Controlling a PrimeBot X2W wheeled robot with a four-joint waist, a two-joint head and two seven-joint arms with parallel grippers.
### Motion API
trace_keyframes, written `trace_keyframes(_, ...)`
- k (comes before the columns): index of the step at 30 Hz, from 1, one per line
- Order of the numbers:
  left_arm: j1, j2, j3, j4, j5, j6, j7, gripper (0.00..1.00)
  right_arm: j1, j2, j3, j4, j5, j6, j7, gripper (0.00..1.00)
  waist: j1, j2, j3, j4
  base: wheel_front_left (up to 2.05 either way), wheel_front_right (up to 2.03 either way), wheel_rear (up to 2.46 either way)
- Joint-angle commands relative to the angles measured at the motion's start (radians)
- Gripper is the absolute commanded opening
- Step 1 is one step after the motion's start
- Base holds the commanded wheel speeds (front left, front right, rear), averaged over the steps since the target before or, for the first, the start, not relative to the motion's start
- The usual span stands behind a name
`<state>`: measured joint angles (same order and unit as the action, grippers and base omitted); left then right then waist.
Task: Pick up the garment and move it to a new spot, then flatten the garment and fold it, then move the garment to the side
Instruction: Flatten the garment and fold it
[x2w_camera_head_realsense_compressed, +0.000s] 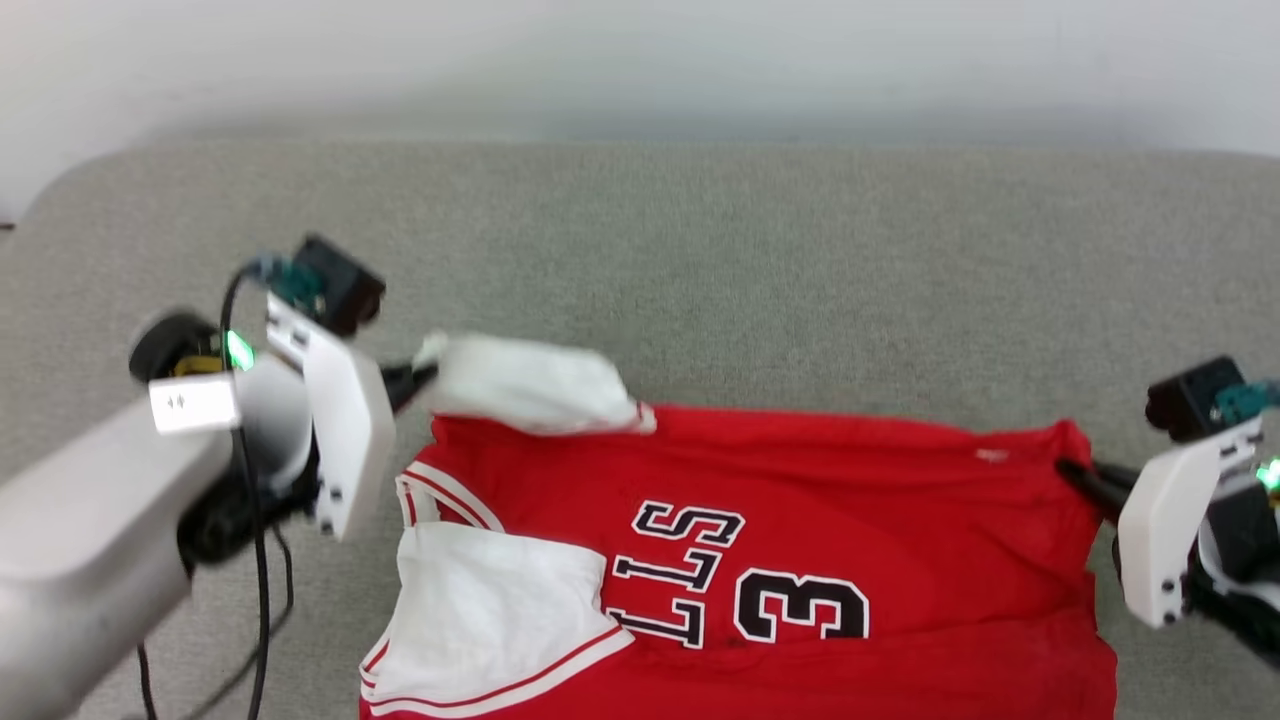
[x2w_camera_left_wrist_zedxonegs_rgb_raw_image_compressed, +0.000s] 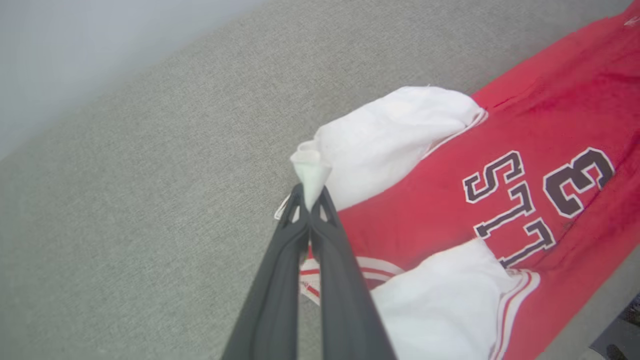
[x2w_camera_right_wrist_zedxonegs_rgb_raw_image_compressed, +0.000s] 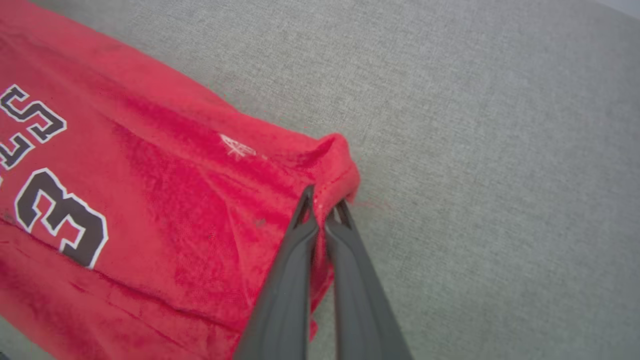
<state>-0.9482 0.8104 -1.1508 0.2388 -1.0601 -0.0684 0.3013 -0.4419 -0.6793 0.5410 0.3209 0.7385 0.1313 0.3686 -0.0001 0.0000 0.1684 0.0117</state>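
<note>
I have the shirt (x2w_camera_head_realsense_compressed: 760, 520) pinched at both ends of its far edge so I can fold it over along one line instead of bunching it. My left gripper (x2w_camera_left_wrist_zedxonegs_rgb_raw_image_compressed: 310, 196) is clenched on the tip of the far white sleeve (x2w_camera_left_wrist_zedxonegs_rgb_raw_image_compressed: 395, 130), with a small tuft of cloth poking past the fingertips. My right gripper (x2w_camera_right_wrist_zedxonegs_rgb_raw_image_compressed: 325, 206) is clenched on the red bottom corner (x2w_camera_right_wrist_zedxonegs_rgb_raw_image_compressed: 340, 160) at the opposite end, where the cloth puckers around the tips. Carrying these two points together toward the near side is, I judge, what will fold the far side over the shirt. The shirt lies front up on the grey fabric surface (x2w_camera_head_realsense_compressed: 700, 230), spread sideways between my grippers, with the collar end toward my left and the hem toward my right. The near white sleeve (x2w_camera_head_realsense_compressed: 480, 610) lies over the chest, covering part of the lettering, well apart from both grips. Creases run through the red cloth near my right fingers.
</note>
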Motion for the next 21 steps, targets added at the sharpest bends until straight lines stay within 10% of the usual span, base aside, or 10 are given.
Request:
trace_keyframes(1,0.049,0.018,-0.005,-0.035,-0.020,0.015,-0.009,0.00,0.045,-0.003,-0.011,-0.016,0.009,-0.001,-0.011,0.00,0.0001,0.0000,-0.033,0.009,0.00,0.00,0.00)
trace_keyframes(12,0.291,0.150,-0.055,-0.216,-0.080,0.115,-0.060,0.00,0.278,-0.011,-0.100,-0.128,0.008,-0.001,-0.006,0.00,0.0001,0.0000,-0.076,0.026,0.00,0.00,0.00)
trace_keyframes(21,0.419,0.122,-0.084,-0.215,-0.118,0.141,-0.107,0.00,0.425,0.023,-0.174,-0.180,-0.010,-0.001,0.046,0.00,0.0001,0.0000,-0.062,0.040,0.00,0.00,0.00)
